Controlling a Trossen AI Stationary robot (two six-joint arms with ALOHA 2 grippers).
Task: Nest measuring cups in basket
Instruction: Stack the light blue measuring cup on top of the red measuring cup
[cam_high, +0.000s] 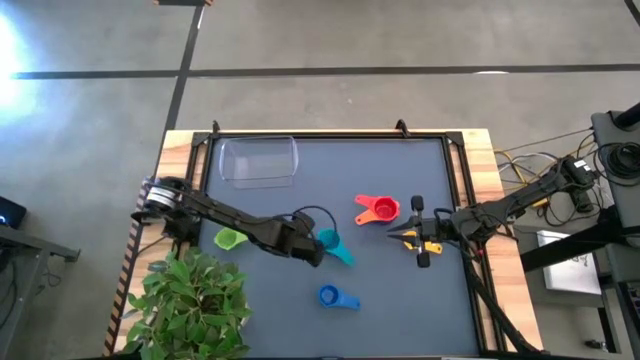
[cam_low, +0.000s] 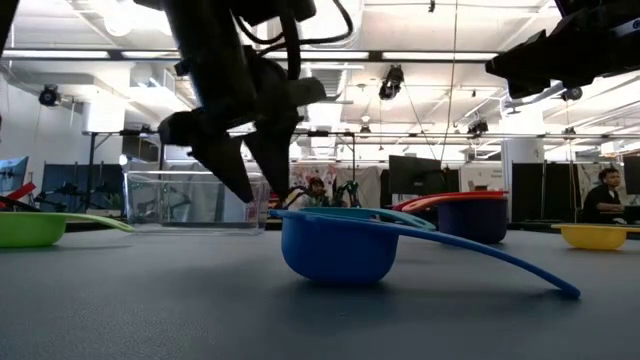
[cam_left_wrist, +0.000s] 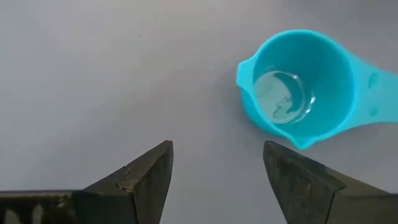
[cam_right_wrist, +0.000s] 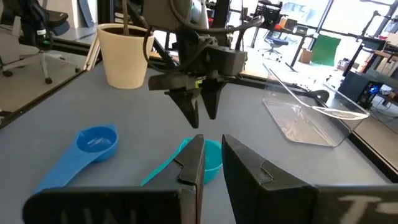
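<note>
My left gripper (cam_high: 320, 254) hangs open and empty just above the table, right beside the teal cup (cam_high: 333, 245), which stands upright on its base (cam_left_wrist: 292, 87). The blue cup (cam_high: 335, 297) lies nearer the front edge. The green cup (cam_high: 230, 239) is at the left. The red cup (cam_high: 382, 210) sits in a darker cup (cam_low: 475, 222). A yellow cup (cam_low: 595, 236) stands on the table under my right gripper (cam_high: 405, 236). That gripper is raised and shut but for a narrow gap (cam_right_wrist: 211, 155), with nothing in it. The clear basket (cam_high: 258, 160) stands at the far left.
A potted plant (cam_high: 195, 300) stands at the front left corner, in a cream pot (cam_right_wrist: 127, 56). A raised frame (cam_high: 330, 134) runs around the dark mat. A person (cam_low: 603, 195) sits in the room beyond the table.
</note>
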